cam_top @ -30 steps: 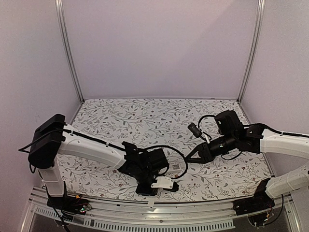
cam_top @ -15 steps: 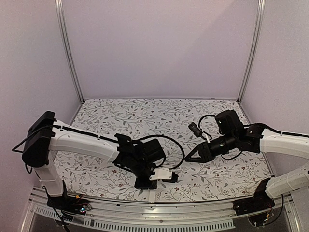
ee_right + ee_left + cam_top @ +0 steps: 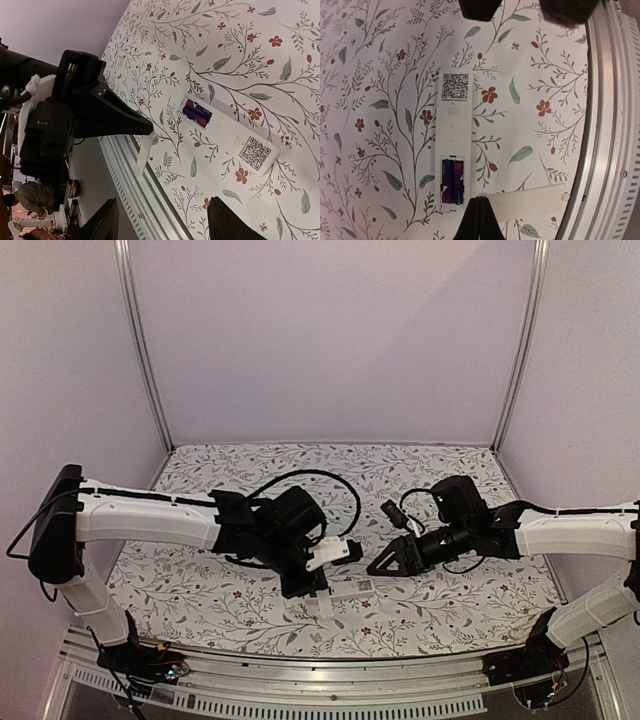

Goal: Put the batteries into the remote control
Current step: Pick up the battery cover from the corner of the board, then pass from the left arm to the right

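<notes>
The white remote control [image 3: 454, 125] lies back up on the flowered mat, with a QR sticker at one end and its battery bay uncovered. The two dark purple batteries [image 3: 452, 181] lie side by side in the bay. My left gripper [image 3: 479, 200] is shut on one end of the flat white cover piece [image 3: 530, 202] and holds it just above the mat beside the bay end. In the top view the left gripper [image 3: 305, 588] hangs next to the remote [image 3: 352, 586]. My right gripper [image 3: 385, 562] is open and empty, just right of the remote [image 3: 227, 132].
The metal rail [image 3: 605, 125] at the table's near edge runs close to the remote and the held cover. Cables loop over both wrists. The enclosure walls stand to the left, right and back.
My left arm has risen and swung away from the near edge toward the middle, carrying the cover. The remote now shows on the mat. My right gripper has shifted slightly left toward it.
</notes>
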Robot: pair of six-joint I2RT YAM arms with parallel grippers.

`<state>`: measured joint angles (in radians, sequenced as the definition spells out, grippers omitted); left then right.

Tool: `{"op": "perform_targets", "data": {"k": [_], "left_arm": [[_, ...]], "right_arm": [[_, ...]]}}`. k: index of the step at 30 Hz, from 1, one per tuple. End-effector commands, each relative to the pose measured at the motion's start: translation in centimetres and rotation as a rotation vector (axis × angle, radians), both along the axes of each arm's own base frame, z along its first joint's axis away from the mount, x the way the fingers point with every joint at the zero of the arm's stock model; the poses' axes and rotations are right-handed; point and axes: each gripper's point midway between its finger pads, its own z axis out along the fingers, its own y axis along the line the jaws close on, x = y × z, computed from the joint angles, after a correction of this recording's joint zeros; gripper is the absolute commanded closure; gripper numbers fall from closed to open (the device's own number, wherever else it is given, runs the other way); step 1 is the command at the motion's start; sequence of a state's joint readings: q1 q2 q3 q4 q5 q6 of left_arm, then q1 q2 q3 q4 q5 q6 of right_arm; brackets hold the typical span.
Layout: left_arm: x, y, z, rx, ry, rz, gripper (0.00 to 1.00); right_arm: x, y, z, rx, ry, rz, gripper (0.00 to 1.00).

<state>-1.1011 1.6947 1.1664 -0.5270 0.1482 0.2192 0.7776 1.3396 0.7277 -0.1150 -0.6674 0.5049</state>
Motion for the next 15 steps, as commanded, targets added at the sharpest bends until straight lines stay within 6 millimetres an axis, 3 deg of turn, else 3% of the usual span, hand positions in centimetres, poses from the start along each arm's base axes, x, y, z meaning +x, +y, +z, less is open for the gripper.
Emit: {"op": "perform_targets", "data": {"k": [1,15], "left_arm": [[3.3,-0.9,3.4,-0.108,-0.061,0.164,1.00],[5.2,-0.6,5.0,-0.176,-0.058,0.273,1.00]], "right_arm": [[1.2,1.8,1.0,0.088,0.051,-0.058,0.39],[1.4,6.6,-0.6,0.173,0.212,-0.037,0.46]]}}
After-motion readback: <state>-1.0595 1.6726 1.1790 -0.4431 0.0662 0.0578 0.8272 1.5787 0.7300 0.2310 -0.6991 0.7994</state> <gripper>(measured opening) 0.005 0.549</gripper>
